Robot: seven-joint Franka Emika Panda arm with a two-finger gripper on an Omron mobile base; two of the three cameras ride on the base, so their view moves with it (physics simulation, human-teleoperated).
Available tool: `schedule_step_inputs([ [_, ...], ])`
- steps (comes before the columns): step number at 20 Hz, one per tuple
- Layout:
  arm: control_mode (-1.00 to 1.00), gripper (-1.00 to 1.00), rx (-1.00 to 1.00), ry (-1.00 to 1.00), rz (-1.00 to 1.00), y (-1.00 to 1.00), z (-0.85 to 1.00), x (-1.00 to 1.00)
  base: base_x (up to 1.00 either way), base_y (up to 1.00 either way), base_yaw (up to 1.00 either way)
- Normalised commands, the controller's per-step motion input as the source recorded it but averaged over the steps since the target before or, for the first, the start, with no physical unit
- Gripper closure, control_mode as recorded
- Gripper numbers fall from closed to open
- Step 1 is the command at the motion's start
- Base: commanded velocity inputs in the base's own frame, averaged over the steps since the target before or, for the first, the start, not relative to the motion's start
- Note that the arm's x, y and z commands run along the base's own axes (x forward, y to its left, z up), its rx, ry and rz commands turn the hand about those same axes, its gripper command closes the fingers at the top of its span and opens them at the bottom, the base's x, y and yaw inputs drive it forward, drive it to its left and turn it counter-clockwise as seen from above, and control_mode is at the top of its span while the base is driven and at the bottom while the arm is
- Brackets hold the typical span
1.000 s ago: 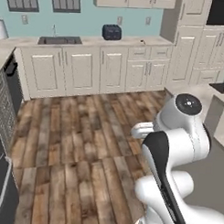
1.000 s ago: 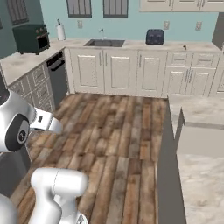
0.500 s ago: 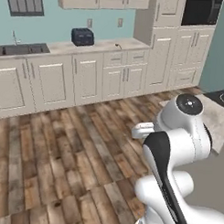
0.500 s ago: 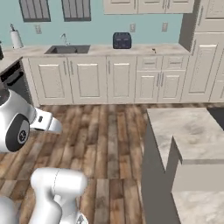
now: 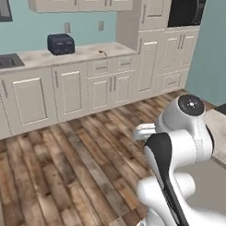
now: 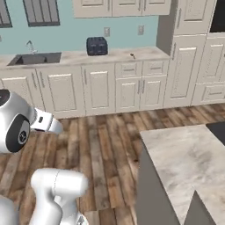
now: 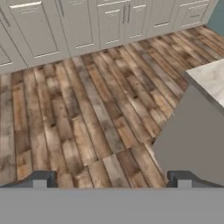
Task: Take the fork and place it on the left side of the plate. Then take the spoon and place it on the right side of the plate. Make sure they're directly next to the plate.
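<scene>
Gripper hung with jaws wide apart, empty, over brown wood-plank floor beside pale marble-topped island counter. Judged nothing placed yet; small utensil, maybe the fork or spoon, on far counter, plate not located, both placements left.

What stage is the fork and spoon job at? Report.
Nothing looks done. The gripper is open and empty, aimed at wood floor beside a marble-topped island. A small utensil, maybe the fork or spoon, lies on the far counter; no plate can be seen from here. In hand: just getting to the work spot. Left: both placements, fork first, then spoon.
</scene>
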Motion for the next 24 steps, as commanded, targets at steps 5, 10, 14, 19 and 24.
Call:
schedule_step_inputs([
  [5,1.00,-1.00,0.00,0.00,0.00,0.00,0.00,0.00,1.00,0.40,-0.32],
  [10,1.00,-1.00,0.00,0.00,0.00,0.00,0.00,0.00,1.00,0.30,-0.24],
  [14,1.00,-1.00,0.00,0.00,0.00,0.00,0.00,0.00,1.00,0.35,-0.20],
  [19,1.00,-1.00,0.00,0.00,0.00,0.00,0.00,0.00,1.00,0.37,-0.16],
  [24,1.00,-1.00,0.00,0.00,0.00,0.00,0.00,0.00,1.00,0.27,-0.15],
])
